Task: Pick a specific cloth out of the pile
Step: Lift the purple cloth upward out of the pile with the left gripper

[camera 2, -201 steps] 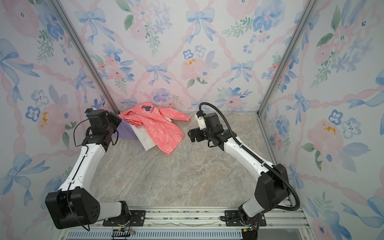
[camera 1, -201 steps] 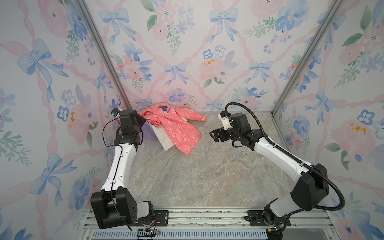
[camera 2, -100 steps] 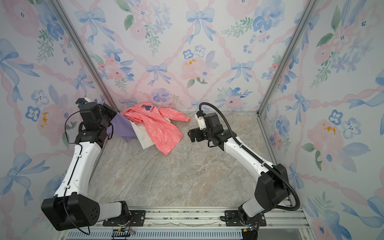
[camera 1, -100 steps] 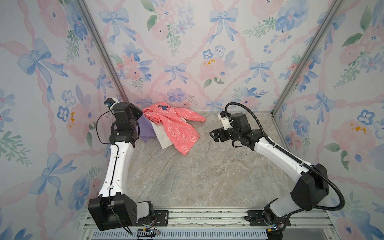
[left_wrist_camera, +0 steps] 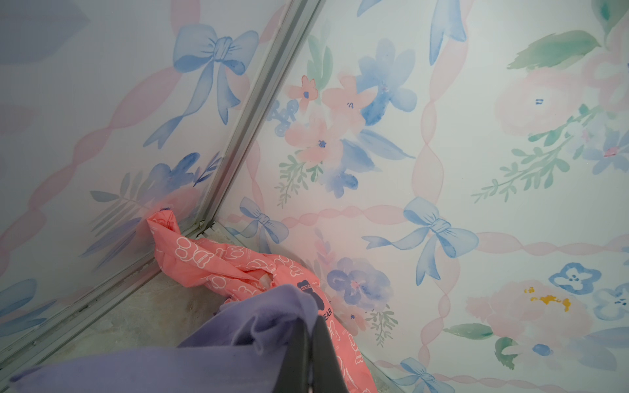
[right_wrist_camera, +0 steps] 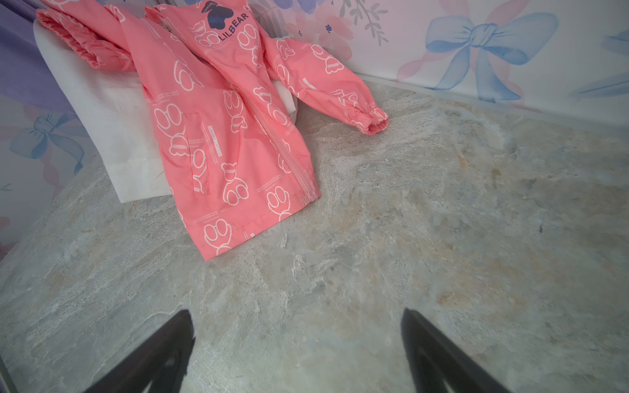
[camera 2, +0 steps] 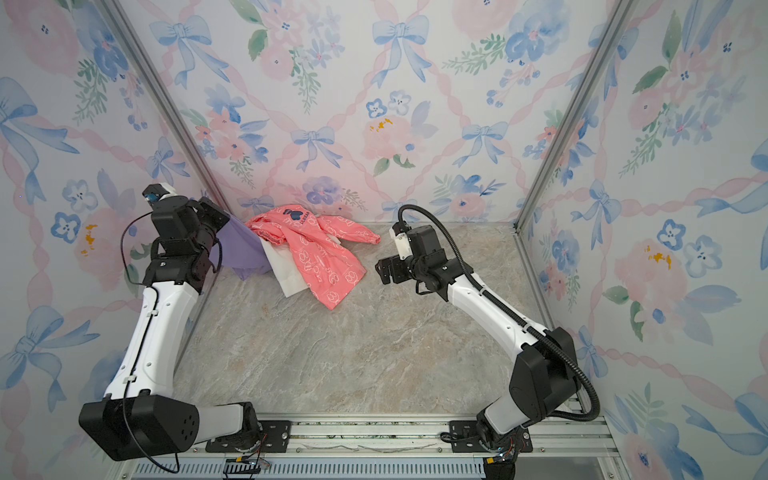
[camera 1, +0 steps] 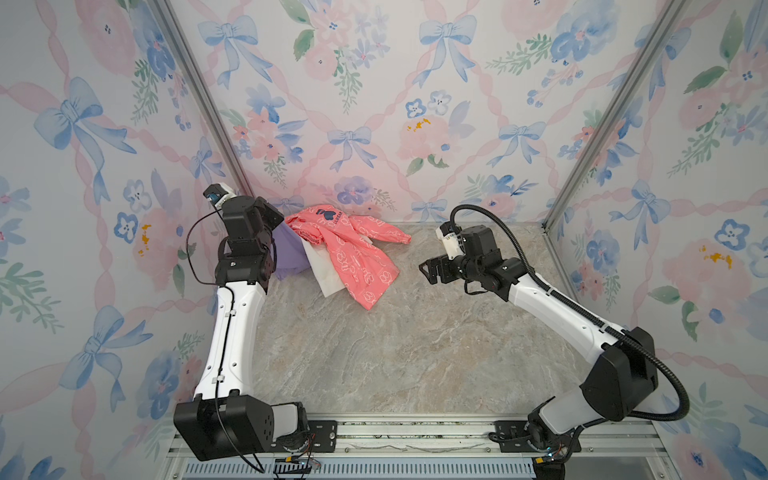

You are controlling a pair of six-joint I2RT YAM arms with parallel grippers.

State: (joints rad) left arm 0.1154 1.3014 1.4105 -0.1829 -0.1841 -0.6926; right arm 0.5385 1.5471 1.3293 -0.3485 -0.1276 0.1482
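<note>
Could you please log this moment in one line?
left claw: shut on purple cloth | right claw: open, empty | pink jacket: over white cloth

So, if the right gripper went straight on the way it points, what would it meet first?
Likely the pink jacket, its near hem, across bare table. The right gripper has unclear height, so it might pass over.

Both top views look down from high over the front aluminium rail [camera 1: 415,432] onto the grey marbled worktop [camera 1: 374,353]. The left wrist camera sits close in the back corner, seemingly tilted upward. The right wrist camera faces the pile of pink, white and lavender garments [right_wrist_camera: 221,136], shared by all views.
</note>
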